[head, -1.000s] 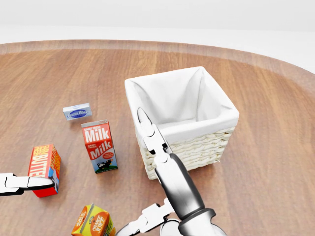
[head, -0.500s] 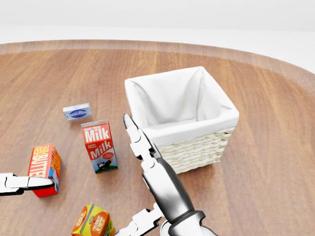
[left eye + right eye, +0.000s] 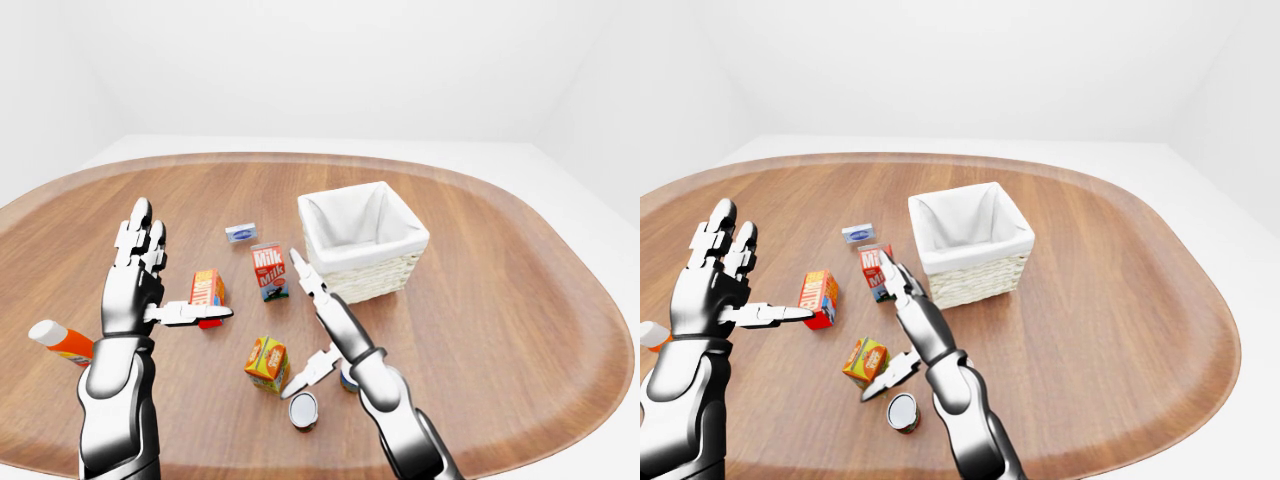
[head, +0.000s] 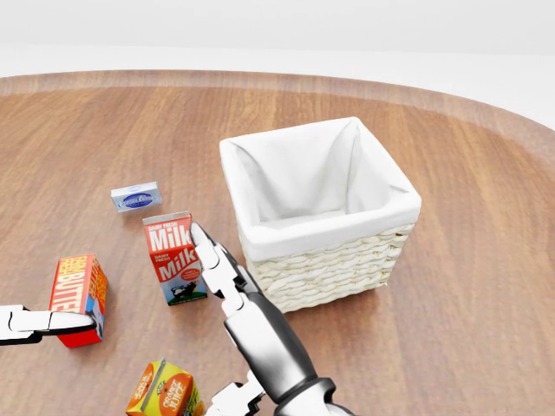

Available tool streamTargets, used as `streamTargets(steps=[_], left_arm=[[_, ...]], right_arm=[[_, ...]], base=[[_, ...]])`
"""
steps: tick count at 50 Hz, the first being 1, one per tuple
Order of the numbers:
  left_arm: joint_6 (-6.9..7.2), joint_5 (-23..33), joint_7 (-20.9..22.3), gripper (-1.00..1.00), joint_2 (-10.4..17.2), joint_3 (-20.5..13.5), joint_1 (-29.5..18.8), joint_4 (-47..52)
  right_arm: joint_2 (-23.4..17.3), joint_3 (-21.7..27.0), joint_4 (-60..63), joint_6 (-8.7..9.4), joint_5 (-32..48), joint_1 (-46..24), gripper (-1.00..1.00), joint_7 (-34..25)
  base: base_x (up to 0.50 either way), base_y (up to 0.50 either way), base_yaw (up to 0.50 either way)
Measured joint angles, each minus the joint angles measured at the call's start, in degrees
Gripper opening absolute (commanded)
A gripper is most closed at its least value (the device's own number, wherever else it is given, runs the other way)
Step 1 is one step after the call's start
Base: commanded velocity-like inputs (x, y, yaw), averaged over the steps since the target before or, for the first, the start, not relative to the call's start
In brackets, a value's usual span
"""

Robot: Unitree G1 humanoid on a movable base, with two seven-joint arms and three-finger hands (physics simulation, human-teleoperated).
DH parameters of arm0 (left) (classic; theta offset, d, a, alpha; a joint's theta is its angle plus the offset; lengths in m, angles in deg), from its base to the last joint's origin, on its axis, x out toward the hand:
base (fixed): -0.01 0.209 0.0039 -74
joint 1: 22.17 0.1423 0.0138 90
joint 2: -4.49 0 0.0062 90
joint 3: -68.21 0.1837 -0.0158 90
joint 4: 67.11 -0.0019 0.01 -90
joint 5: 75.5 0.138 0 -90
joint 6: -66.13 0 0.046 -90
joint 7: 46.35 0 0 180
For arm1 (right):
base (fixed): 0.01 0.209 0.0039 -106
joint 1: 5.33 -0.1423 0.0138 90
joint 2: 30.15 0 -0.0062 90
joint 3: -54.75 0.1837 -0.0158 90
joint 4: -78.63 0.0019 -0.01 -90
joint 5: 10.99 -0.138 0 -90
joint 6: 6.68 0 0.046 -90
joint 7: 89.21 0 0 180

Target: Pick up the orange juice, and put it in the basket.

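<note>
oval wooden table [image 3: 520,300]: basket [image 3: 362,242], milk [image 3: 268,271], orange juice [image 3: 266,363], butter box [image 3: 206,290], can [image 3: 303,410], bottle [image 3: 60,341].

Large oval wooden table [image 3: 520,300] fills most of the eye views, brown grain running lengthwise, with a paler raised rim around its edge. White floor [image 3: 480,155] shows past the table's top edge, meeting plain white walls [image 3: 330,60] in the upper part of the frame. Light is even and soft, with faint shadows on the tabletop.
</note>
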Motion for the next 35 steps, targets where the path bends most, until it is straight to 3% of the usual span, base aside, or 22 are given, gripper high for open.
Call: streamTargets(steps=[14,35], left_arm=[[0.0,0.0,0.0,1.0,0.0,0.0,0.0,0.0],[0.0,0.0,-0.01,1.0,0.0,0.0,0.0,0.0]], right_arm=[[1.29,-0.65,-4.87,-0.35,0.43,-0.97,1.0,-0.21],[3.81,0.47,-13.16,-3.44,0.98,-3.88,1.0,-0.57]], base=[[0.0,0.0,0.0],[0.0,0.0,0.0]])
